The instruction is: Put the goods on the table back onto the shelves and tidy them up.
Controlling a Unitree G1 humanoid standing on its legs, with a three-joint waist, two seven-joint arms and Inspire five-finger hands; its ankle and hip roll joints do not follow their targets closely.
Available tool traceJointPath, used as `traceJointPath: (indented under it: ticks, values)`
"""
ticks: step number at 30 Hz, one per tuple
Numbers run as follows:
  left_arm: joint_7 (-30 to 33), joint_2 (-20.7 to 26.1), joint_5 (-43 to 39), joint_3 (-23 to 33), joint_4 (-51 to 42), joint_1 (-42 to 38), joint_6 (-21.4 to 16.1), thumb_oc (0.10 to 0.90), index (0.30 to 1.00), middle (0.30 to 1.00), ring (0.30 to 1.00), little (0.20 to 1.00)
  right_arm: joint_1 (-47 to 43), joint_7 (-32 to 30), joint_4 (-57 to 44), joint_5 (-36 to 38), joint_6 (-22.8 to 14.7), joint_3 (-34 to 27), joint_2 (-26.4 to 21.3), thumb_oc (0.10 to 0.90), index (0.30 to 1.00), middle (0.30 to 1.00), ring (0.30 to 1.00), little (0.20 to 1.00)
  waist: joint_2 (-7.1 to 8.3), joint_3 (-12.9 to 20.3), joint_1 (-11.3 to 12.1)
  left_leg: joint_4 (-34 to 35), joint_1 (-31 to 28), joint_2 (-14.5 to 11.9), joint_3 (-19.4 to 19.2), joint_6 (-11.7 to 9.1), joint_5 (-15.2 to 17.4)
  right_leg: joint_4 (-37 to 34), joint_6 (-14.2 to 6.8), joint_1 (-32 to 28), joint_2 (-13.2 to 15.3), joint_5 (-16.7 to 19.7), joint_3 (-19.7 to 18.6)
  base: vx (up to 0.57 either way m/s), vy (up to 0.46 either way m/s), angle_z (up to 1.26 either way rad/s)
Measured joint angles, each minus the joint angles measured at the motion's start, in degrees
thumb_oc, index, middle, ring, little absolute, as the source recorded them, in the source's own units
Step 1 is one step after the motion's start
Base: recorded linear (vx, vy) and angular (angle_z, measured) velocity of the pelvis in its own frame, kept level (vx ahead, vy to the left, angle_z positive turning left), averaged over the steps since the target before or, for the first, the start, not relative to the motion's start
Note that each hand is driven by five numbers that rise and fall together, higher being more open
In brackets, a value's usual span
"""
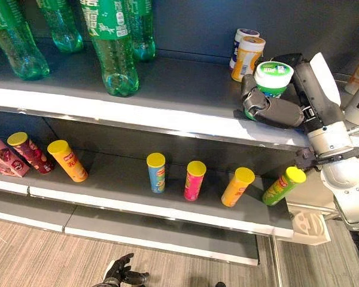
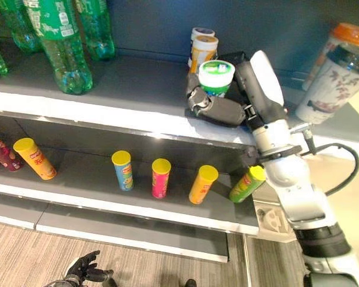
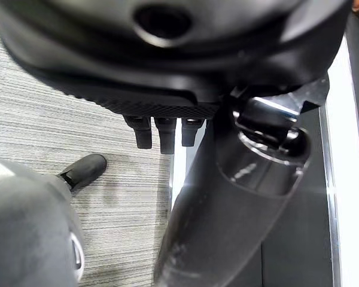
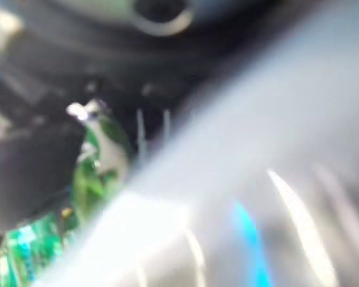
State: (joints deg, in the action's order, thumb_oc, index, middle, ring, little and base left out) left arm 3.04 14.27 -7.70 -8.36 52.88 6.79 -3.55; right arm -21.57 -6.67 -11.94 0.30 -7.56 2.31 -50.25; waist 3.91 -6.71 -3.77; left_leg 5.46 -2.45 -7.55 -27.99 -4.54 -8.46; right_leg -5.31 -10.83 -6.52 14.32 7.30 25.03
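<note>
My right hand [image 1: 276, 111] is curled round a short green tub with a white and green lid [image 1: 273, 76], holding it upright at the right end of the upper shelf [image 1: 137, 107], near the front edge. The same green tub [image 4: 99, 167] shows against my right hand's fingers in the right wrist view. Just behind it stand a white and orange tub and a white and purple one. My left hand [image 1: 123, 272] hangs low over the floor with relaxed fingers [image 3: 160, 133] and nothing in it.
Several green bottles [image 1: 112, 48] stand on the left of the upper shelf. The lower shelf [image 1: 107, 200] holds several yellow-lidded chip cans [image 1: 194, 179] and a pink box [image 1: 1, 155]. Two tall drink cups [image 2: 336, 72] stand to the right of the shelf.
</note>
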Motion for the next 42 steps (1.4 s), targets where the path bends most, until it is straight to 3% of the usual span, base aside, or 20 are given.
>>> traceJointPath:
  ticks: [20, 21, 22, 23, 24, 42]
  values:
    - [-0.09, -0.64, 0.70, -0.42, -0.04, 1.47, 0.08, 0.800, 0.900, 0.900, 0.900, 0.900, -2.32, -1.16, 2.81, 0.00, 1.03, 2.76, -0.02, 0.400, 0.300, 0.300, 0.300, 0.300, -0.85, 1.32, -0.14, 0.02, 0.88, -0.01, 1.35, -0.08, -0.50, -0.01, -0.41, -0.09, -0.07, -0.36, 1.10, 0.00, -0.002, 0.02]
    - [-0.09, -0.65, 0.70, -0.42, -0.04, 1.48, 0.08, 0.800, 0.900, 0.900, 0.900, 0.900, -2.33, -1.16, 2.95, 0.00, 1.02, 2.94, -0.02, 0.482, 0.422, 0.422, 0.422, 0.422, -0.82, 1.41, -0.12, 0.03, 0.94, 0.00, 1.41, -0.08, -0.50, -0.01, -0.41, -0.09, -0.07, -0.36, 1.15, 0.00, 0.003, 0.04]
    - [-0.09, -0.68, 0.71, -0.42, -0.04, 1.47, 0.08, 0.800, 0.900, 0.900, 0.900, 0.900, -2.33, -1.15, 3.21, 0.00, 1.02, 3.10, -0.02, 0.482, 0.422, 0.422, 0.422, 0.422, -0.74, 1.54, -0.08, 0.03, 0.99, 0.02, 1.54, -0.10, -0.51, -0.01, -0.42, -0.12, -0.07, -0.37, 1.28, 0.00, 0.004, 0.05]
    - [-0.09, -0.67, 0.71, -0.42, -0.03, 1.48, 0.08, 0.800, 0.900, 0.900, 0.900, 0.900, -2.36, -1.15, 3.56, 0.01, 0.98, 3.34, -0.02, 0.616, 0.625, 0.625, 0.625, 0.625, -0.61, 1.72, -0.05, 0.03, 1.05, 0.03, 1.64, -0.11, -0.52, -0.01, -0.43, -0.12, -0.07, -0.38, 1.35, 0.00, 0.005, 0.05]
    - [-0.08, -0.63, 0.70, -0.40, 0.00, 1.50, 0.08, 0.800, 0.900, 0.900, 0.900, 0.900, -2.45, -1.11, 4.63, 0.01, 1.00, 3.99, -0.02, 0.800, 0.900, 0.900, 0.900, 0.900, -0.16, 2.23, 0.01, 0.03, 1.13, 0.04, 1.69, -0.11, -0.52, -0.01, -0.45, -0.10, -0.06, -0.39, 1.40, 0.00, 0.008, 0.03]
    - [-0.08, -0.64, 0.73, -0.38, 0.01, 1.51, 0.08, 0.800, 0.900, 0.900, 0.900, 0.900, -2.44, -1.06, 4.82, 0.08, 1.48, 4.22, -0.02, 0.800, 0.900, 0.900, 0.900, 0.900, 0.22, 2.55, 0.01, 0.04, 1.30, 0.02, 1.78, -0.14, -0.54, -0.02, -0.49, 0.04, -0.03, -0.42, 1.43, 0.00, 0.000, 0.00]
